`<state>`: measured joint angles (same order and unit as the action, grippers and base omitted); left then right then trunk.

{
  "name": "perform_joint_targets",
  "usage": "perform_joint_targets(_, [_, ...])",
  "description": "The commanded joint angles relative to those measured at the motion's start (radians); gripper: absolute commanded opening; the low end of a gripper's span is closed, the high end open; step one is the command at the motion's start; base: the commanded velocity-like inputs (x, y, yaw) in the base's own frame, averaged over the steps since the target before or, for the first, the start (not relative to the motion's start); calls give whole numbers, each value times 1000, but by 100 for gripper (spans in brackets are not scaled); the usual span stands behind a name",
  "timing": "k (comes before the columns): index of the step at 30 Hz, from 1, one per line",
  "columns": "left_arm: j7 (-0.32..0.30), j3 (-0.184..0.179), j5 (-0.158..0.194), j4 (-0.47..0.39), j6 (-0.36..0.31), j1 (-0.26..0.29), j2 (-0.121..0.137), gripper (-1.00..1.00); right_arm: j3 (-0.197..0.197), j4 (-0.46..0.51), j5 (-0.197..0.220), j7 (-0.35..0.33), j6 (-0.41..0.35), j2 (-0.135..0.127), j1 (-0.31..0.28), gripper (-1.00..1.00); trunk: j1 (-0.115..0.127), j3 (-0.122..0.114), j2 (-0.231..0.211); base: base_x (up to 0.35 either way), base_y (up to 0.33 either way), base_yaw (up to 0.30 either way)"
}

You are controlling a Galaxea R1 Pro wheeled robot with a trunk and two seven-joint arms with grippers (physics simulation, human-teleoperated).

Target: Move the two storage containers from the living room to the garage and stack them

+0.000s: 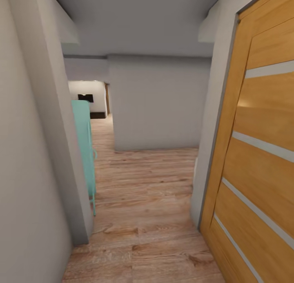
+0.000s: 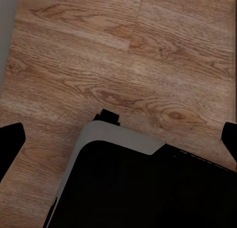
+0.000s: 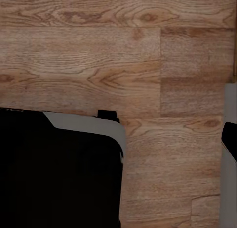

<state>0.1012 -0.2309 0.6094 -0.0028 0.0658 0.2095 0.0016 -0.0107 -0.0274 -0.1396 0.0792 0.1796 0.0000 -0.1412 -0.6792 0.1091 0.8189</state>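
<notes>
You're rolling down the hallway over the wood floor (image 1: 151,217), wooden door (image 1: 261,160) at right; both grippers hang spread, carrying nothing, arms tucked for travel.

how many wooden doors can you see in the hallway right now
1. A wooden door with pale horizontal stripes stands at the right of the head view, beside the wood-plank floor. Others may be hidden behind the grey walls or past the turquoise cabinet.
</notes>
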Motion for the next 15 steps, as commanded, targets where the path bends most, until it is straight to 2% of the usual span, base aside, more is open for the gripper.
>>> perform_joint_targets(1, [3,-8,6,0,1,1,0,100,-2,-3,-10,5,5,0,-1,100,-1,2,1,322,0,0])
perform_joint_targets(15, [3,-8,7,0,-1,1,1,100,-1,-3,-13,7,3,1,-1,100,-1,2,1,322,0,0])
